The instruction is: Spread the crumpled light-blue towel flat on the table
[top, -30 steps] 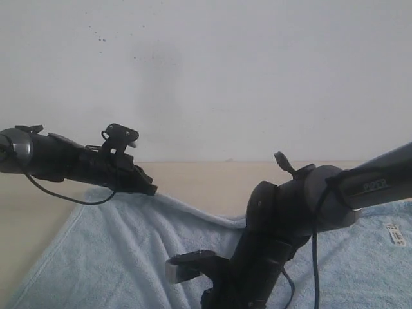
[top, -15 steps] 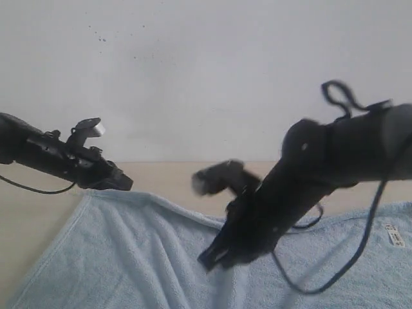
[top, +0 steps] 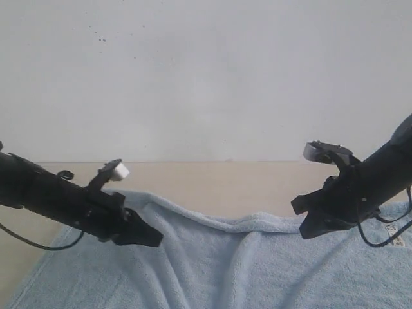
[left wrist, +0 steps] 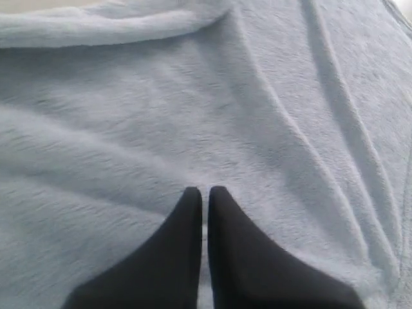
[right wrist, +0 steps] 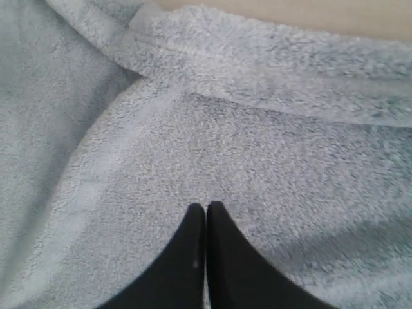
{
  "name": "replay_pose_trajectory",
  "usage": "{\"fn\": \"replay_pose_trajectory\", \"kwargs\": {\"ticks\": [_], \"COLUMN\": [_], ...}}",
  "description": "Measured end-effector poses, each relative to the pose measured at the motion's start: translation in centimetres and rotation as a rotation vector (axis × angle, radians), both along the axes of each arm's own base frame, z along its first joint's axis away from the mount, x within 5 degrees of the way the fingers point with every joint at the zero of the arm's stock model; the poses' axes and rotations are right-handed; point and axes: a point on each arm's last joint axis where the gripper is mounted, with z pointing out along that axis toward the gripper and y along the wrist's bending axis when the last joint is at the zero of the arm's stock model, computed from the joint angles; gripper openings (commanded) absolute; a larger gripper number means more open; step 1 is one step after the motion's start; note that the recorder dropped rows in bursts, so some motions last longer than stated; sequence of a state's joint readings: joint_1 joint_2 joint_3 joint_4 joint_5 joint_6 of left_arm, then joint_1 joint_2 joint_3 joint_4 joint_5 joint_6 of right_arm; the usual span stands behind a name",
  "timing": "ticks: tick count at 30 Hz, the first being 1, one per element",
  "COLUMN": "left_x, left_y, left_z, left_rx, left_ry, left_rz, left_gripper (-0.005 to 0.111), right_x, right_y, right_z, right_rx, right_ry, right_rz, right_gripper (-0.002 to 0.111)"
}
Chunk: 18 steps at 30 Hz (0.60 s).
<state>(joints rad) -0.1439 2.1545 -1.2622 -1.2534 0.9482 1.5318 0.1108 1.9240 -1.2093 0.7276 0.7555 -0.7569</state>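
**Towel mostly down, creases to sort out**

The towel (top: 219, 264) fills the lower half of the outside shot, lying on the bench (top: 212, 177). Its far hem sags into a V at the middle and long creases fan down from there. Left gripper (top: 149, 238) and right gripper (top: 304, 217) are both clenched on nothing, tips low over the pile; can't tell if they actually touch.

Looks like the smoothing bit to me. I'd press lightly with the closed tips and drag outward from that V, toward lower left and lower right. Dragging inward would probably bunch it.

Room-wise, there's a bare strip of bench behind the hem up to the wall (top: 206, 77), plus some at far left. The near and right edges run out of frame, so go easy there.
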Motion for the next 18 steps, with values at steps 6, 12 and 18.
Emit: {"fn": "replay_pose_trajectory", "kwargs": {"ticks": [6, 12, 18], "left_x": [-2.6, -4.1, -4.1], "left_y": [-6.0, -8.4, -8.2], "left_z": [0.0, -3.0, -4.1], "left_rx": [-0.008, 0.043, 0.083], "left_ry": [-0.058, -0.013, 0.005], "left_rz": [-0.205, -0.272, -0.273], "left_gripper": [0.004, 0.004, 0.004], "right_x": [0.4, 1.5, 2.5], "right_y": [2.7, 2.8, 4.1], "right_z": [-2.8, -5.2, -4.5], "right_rx": [-0.005, -0.052, -0.053], "right_ry": [-0.018, -0.046, -0.118], "right_rz": [0.078, 0.047, 0.044], "right_gripper": [0.0, 0.0, 0.0]}}
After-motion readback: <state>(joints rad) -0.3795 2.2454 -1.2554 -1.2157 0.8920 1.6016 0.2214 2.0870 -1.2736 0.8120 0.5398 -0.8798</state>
